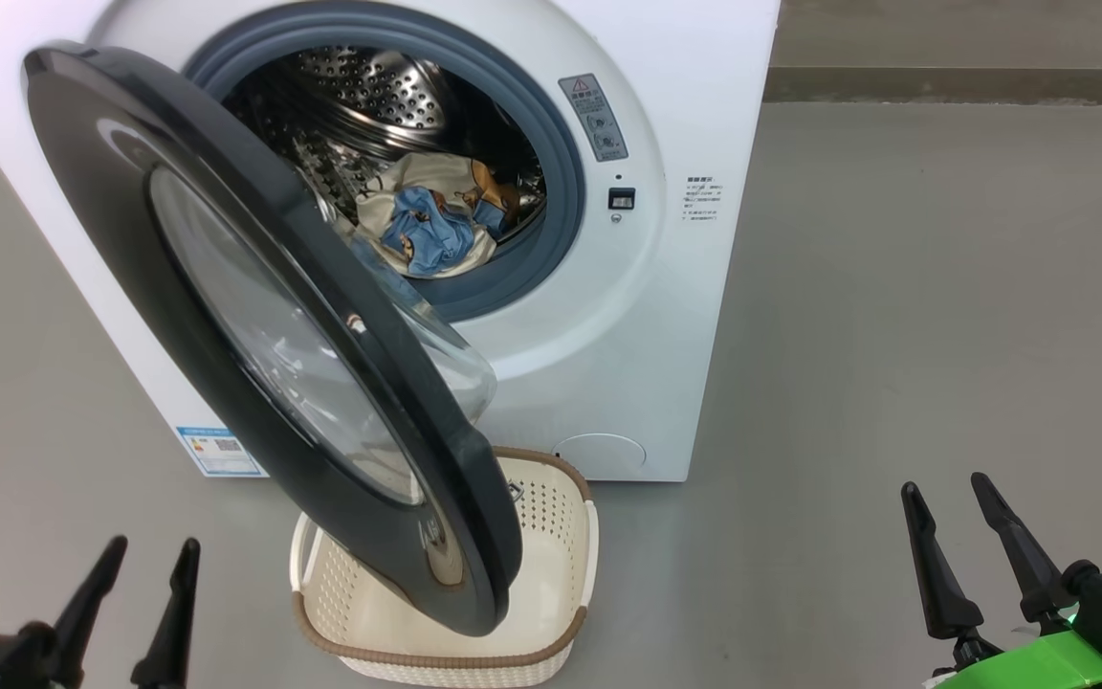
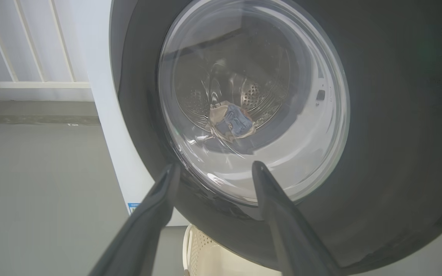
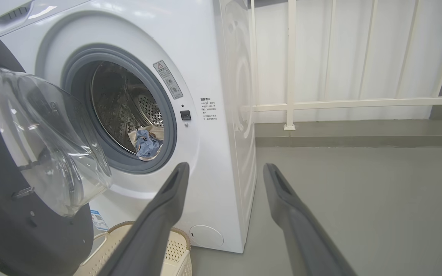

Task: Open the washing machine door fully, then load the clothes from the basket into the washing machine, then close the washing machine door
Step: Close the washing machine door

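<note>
The white washing machine [image 1: 666,316] stands ahead with its glossy black round door [image 1: 130,249] swung about halfway out to the left. Blue and cream clothes [image 1: 436,225] lie inside the steel drum, also seen as clothes [image 3: 146,142] past the grey gasket. The cream basket [image 1: 561,536] sits on the floor below the door, partly hidden by it, and what shows of its inside is bare. My left gripper [image 1: 151,553] is open at the lower left, on the door's outer side; the door [image 2: 397,115] looms close. My right gripper [image 1: 945,488] is open at the lower right, holding nothing.
Grey floor [image 1: 943,287] spreads to the right of the machine. A white railing [image 3: 320,103] and a low kerb run behind it. A blue label sticker [image 1: 218,450] sits low on the machine's front.
</note>
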Robot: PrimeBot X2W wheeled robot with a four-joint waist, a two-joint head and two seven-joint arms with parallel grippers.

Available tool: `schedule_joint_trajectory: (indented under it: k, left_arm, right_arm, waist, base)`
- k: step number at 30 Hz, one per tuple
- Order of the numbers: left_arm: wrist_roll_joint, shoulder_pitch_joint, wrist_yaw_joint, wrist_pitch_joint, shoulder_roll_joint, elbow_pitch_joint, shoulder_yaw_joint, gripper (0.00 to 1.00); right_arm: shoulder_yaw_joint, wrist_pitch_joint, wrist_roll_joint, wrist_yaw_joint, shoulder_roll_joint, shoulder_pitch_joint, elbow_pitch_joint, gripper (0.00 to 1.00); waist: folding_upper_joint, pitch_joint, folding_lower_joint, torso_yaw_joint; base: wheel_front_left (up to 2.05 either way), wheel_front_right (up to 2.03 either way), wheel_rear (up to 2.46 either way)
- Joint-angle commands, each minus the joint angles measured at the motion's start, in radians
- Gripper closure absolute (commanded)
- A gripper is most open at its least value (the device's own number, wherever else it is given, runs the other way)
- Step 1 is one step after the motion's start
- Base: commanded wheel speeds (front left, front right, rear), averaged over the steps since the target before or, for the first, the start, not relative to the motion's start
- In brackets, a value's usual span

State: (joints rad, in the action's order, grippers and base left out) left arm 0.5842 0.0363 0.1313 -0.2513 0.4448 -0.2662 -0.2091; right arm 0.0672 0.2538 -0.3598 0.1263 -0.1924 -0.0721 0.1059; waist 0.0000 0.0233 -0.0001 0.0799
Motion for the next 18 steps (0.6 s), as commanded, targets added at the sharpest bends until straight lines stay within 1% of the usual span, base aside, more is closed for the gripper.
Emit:
schedule_joint_trajectory:
  k: [1, 6, 10, 18]
  left_arm:
    - [-0.013, 0.018, -0.001, -0.010, 0.024, 0.025, 0.048, 0.00]
    - [-0.063, -0.003, -0.001, -0.010, -0.006, 0.027, 0.083, 0.00]
    - [-0.082, -0.021, -0.001, -0.010, -0.028, 0.023, 0.106, 0.00]
    - [-0.105, -0.037, -0.001, -0.010, -0.048, 0.020, 0.123, 0.00]
  right_arm:
    - [0.017, 0.008, 0.006, 0.004, -0.017, 0.011, -0.020, 0.00]
    - [0.018, 0.008, 0.006, 0.004, -0.016, 0.012, -0.015, 0.00]
    - [0.019, 0.008, 0.005, 0.004, -0.016, 0.012, -0.012, 0.00]
    - [0.004, 0.008, 0.006, 0.004, -0.015, 0.001, -0.012, 0.00]
  waist:
    - [0.0000, 0.000, 0.0001, 0.000]
    - [0.0000, -0.001, 0.0001, -0.002]
    - [0.0000, 0.001, 0.0001, -0.005]
    - [0.0000, 0.005, 0.0001, -0.010]
  base:
    - [0.00, 0.00, 0.00]
    - [0.00, 0.00, 0.00]
    - [0.00, 0.00, 0.00]
    - [0.00, 0.00, 0.00]
